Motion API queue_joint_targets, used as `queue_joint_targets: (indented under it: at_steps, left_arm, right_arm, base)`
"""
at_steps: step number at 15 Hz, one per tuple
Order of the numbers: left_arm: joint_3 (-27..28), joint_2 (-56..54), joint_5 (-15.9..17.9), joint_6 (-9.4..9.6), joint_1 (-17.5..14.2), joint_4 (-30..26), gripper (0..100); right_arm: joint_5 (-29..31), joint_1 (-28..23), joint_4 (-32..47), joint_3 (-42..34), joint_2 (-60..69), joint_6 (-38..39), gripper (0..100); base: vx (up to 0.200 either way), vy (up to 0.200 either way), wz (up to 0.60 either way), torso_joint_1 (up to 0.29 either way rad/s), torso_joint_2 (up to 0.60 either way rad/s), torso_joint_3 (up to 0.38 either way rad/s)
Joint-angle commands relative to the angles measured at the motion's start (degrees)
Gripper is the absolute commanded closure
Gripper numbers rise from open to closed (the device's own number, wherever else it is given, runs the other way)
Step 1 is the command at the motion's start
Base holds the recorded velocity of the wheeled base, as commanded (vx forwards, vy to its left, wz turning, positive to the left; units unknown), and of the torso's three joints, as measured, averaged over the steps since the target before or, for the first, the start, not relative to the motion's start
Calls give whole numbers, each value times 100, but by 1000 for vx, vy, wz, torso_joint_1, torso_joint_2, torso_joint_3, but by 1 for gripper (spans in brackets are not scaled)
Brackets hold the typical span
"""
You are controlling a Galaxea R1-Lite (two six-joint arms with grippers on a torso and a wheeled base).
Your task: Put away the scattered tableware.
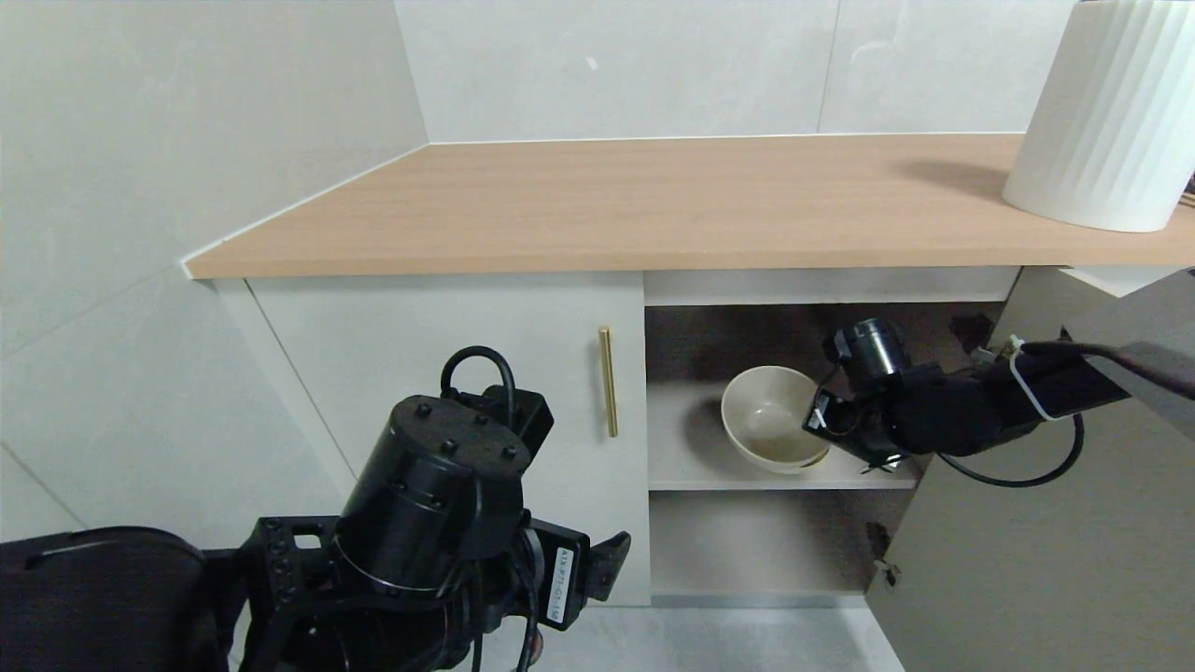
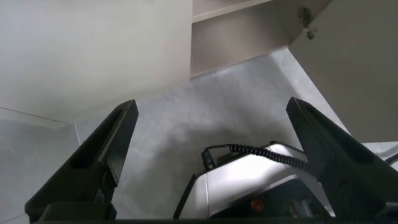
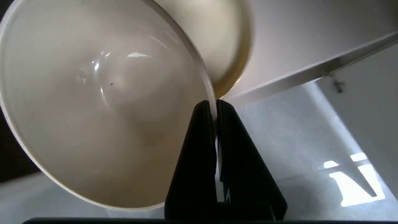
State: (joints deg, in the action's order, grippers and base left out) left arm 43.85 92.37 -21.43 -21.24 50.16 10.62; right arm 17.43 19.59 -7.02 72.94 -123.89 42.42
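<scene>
A beige bowl (image 1: 767,427) is tilted on its side over the middle shelf (image 1: 681,457) of the open cabinet. My right gripper (image 1: 822,420) reaches into the cabinet from the right and is shut on the bowl's rim. In the right wrist view the fingers (image 3: 202,143) pinch the rim of the bowl (image 3: 106,106). A second beige dish (image 3: 227,43) lies just behind it on the shelf. My left gripper (image 2: 211,106) hangs low in front of the closed left door, open, with nothing held between its fingers.
A wooden countertop (image 1: 653,205) runs above, with a white ribbed container (image 1: 1102,121) at its right end. The left door with a gold handle (image 1: 607,381) is closed. The right door (image 1: 1027,560) stands swung open. The lower compartment (image 1: 756,541) lies under the shelf.
</scene>
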Motion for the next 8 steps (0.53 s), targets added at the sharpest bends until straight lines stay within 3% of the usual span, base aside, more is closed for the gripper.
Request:
queue_joint_targets:
  at_steps: [1, 8]
  left_arm:
    - [1, -8, -1, -3, 2, 2, 0]
    - [1, -8, -1, -3, -7, 2, 0]
  right_arm:
    - [76, -96, -1, 107, -188, 3, 100]
    - [129, -254, -1, 256, -399, 12, 100]
  base:
    - [0, 0, 0, 0, 0, 0]
    - [0, 0, 0, 0, 0, 0]
